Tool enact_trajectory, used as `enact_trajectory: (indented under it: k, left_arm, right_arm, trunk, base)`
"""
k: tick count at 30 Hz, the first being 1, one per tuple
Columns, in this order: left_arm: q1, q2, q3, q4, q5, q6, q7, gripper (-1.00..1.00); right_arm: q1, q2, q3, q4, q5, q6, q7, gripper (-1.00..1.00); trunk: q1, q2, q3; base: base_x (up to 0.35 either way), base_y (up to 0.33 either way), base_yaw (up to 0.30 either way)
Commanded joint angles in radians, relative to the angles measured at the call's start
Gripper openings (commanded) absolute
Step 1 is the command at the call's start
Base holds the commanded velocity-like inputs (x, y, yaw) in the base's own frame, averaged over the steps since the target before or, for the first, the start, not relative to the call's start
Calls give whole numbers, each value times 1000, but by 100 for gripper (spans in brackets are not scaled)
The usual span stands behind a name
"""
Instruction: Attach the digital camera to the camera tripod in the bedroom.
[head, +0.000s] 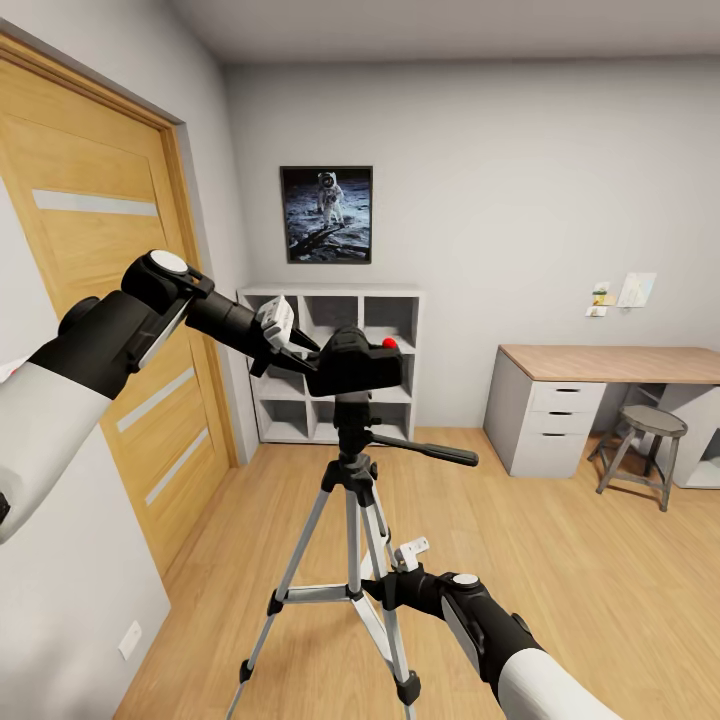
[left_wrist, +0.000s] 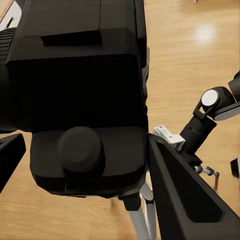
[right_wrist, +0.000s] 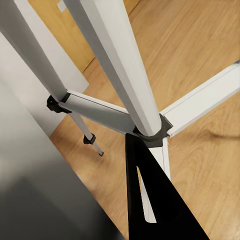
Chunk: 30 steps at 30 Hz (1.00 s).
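The left end effector (head: 300, 352) is open around the digital camera (head: 355, 365), with a gap between one finger and the body; in the left wrist view the camera (left_wrist: 82, 95) sits between the two dark fingers (left_wrist: 187, 200), its top and a round knob facing the lens. The camera rests right on top of the black head of the camera tripod (head: 352, 520), level, with its small red spot uppermost; whether it is actually locked on I cannot tell. The black pan handle (head: 425, 449) sticks out from the head toward the robot's right. Lower down, the right end effector (head: 392, 580) is at the tripod's centre column where the silver brace struts meet; the right wrist view shows the column (right_wrist: 120, 70) running beside a dark finger (right_wrist: 155, 200), but whether that end effector is closed on the column I cannot tell. The tripod stands on the light wood floor (head: 560, 570) of the bedroom, with a wooden door (head: 110, 330) to the left, white cube shelves (head: 300, 390) and an astronaut poster (head: 326, 214) behind it, and a wood-topped worktop (head: 610, 364) with drawers and a round stool (head: 645, 445) to the right.
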Motion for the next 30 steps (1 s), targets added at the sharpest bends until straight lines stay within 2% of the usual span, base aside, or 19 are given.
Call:
enact_trajectory:
  k: [1, 10, 30]
  left_arm:
    - [-1, 1, -3, 1, 5, 7, 5, -100]
    - [-1, 1, -7, 3, 3, 8, 32, -100]
    - [-1, 3, -17, 8, -9, 5, 36, -100]
  right_arm:
    - [1, 0, 7, 0, 23, 1, -22, -100]
    - [1, 0, 7, -1, 23, 1, -22, -100]
    - [1, 0, 7, 0, 23, 1, -22, -100]
  trunk:
    - [1, 0, -1]
    - [1, 0, -1]
    - [1, 0, -1]
  base:
    - [0, 0, 0]
    - [0, 0, 0]
    - [0, 0, 0]
